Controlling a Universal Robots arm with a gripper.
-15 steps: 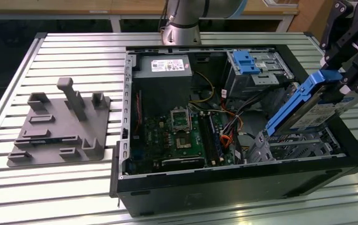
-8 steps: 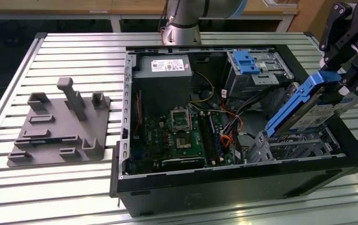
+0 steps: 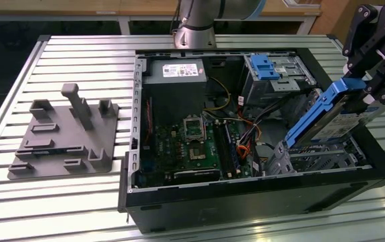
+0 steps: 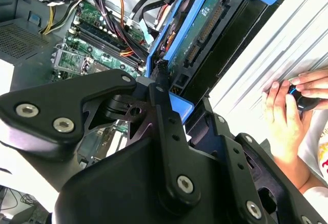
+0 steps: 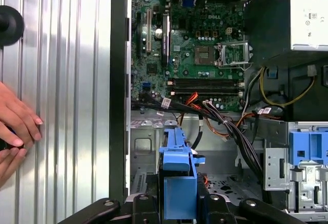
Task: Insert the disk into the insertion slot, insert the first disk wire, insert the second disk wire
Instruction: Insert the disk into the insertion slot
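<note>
Ribbed aluminium table (image 3: 65, 201) spreads across the exterior view, with a grey fixture plate (image 3: 61, 138) lying at nine o'clock. An open black computer case (image 3: 246, 201) sits at the centre, with its green motherboard (image 3: 192, 146) toward six o'clock inside and the power supply (image 3: 176, 75) toward twelve. At one o'clock stands a metal bay with a blue latch (image 3: 265, 68).

At three o'clock the disk (image 3: 327, 113) hangs tilted, its upper end pointing toward two o'clock. Its lower end is down at the rim of the insertion slot (image 3: 323, 156), the perforated cage at four o'clock; whether they touch cannot be told. The gripper (image 3: 357, 83) pinches the disk's blue rail at the upper end, and the second wrist view shows its fingers (image 4: 164, 111) pressed against that rail. In both wrist views a person's hand (image 4: 282, 114) (image 5: 15, 126) rests on the table beside the case.
</note>
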